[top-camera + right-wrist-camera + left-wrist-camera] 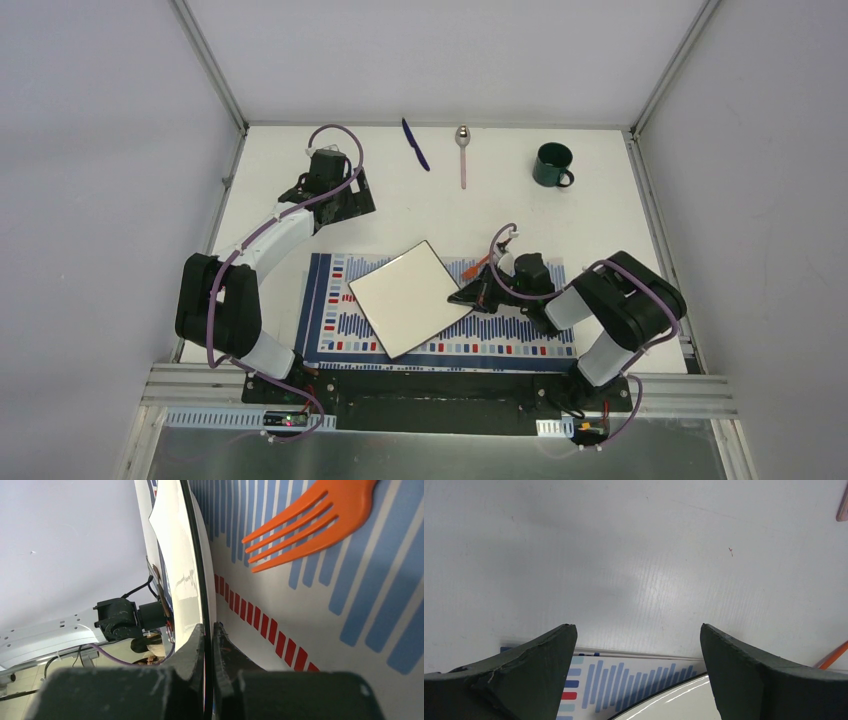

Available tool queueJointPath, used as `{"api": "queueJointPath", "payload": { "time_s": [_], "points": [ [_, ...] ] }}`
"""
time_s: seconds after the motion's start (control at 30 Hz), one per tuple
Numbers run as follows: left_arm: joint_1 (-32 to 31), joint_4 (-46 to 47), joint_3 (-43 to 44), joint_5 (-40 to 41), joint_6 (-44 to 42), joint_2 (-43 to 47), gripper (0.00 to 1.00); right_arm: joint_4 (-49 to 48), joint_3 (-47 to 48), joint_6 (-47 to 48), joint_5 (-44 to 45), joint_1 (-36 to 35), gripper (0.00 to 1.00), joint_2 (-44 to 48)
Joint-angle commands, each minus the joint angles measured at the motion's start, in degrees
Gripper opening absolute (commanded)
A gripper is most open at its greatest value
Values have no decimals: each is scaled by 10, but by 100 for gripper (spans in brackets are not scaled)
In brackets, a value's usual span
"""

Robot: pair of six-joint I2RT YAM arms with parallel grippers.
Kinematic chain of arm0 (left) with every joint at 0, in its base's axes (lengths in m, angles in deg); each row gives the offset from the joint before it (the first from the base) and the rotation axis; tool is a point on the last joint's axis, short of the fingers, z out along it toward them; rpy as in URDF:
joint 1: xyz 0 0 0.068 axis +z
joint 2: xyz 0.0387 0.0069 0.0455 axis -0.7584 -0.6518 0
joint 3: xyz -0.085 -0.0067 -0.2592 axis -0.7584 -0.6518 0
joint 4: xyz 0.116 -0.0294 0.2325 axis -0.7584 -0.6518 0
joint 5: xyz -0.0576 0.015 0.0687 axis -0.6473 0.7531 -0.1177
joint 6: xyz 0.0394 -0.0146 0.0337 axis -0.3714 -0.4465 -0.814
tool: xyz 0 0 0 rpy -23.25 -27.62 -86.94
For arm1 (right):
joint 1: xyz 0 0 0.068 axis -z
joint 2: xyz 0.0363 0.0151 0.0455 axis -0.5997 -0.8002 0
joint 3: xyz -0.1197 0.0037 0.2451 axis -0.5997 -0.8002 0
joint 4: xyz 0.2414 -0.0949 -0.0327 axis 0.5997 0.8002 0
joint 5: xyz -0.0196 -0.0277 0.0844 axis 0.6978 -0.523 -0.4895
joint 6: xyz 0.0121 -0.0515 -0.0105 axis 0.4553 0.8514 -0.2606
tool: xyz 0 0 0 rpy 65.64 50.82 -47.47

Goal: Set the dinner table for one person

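The table [600, 225] is the whole floor of this white-walled booth. It has aluminium bars along its edges, and both arms are bolted at its near edge. In its near middle lies a striped placemat [500, 335]. On the placemat is a square white plate [405, 300], turned so that one corner points to the far side.

The right gripper [470, 297] is at the right corner of the plate. In its own camera the two fingers [192, 650] are pressed together on the rim of the plate [175, 555], one on each face, so it is gripping the plate. Whether the plate is raised off the placemat [325, 605] I cannot tell. An orange fork [478, 266] lies on the placemat just beside this gripper, on the far side of it. The wrist camera shows the prongs of the fork [310, 520] near the plate rim but apart from it.

The left gripper [342, 200] is over bare table beyond the far left corner of the placemat, well apart from the plate. Its jaws are spread wide and hold nothing. Its camera shows only the white table [624, 555] between them, with the placemat edge and a bit of plate rim low in the view.

Along the far edge, from left to right, lie a blue utensil [416, 144], a spoon [463, 150] with a pinkish handle and a dark green mug [553, 165]. Each is apart from the others and from both grippers.
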Motion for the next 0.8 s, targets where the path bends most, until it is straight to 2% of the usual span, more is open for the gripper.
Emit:
{"api": "queueJointPath", "payload": {
  "time_s": [0.0,0.03,0.1,0.13,0.17,0.23,0.33,0.47,0.6,0.7,0.77],
  "points": [
    [3,9,15,1,3,10,99,-85,22,-17,-14,-5,6,2],
    [3,9,16,1,3,9,99,-78,22,-14,-17,-6,17,6],
    [3,9,18,1,2,10,99,-55,22,-6,-14,-6,30,21],
    [3,9,18,1,2,10,99,-37,25,1,-14,-6,41,29],
    [3,8,18,2,2,11,99,-21,26,8,-14,-7,47,38],
    [3,8,18,1,2,11,99,9,28,20,-9,-7,53,58],
    [2,8,18,2,2,10,99,51,32,36,-6,-8,68,89],
    [3,6,20,5,-2,12,99,162,46,69,10,-8,70,165],
    [3,3,21,8,-4,13,99,447,124,208,101,-7,73,277],
    [3,2,19,4,-3,13,99,587,184,276,160,-1,75,301],
    [3,1,19,4,-3,13,99,623,210,293,182,8,75,293]
  ]
}}
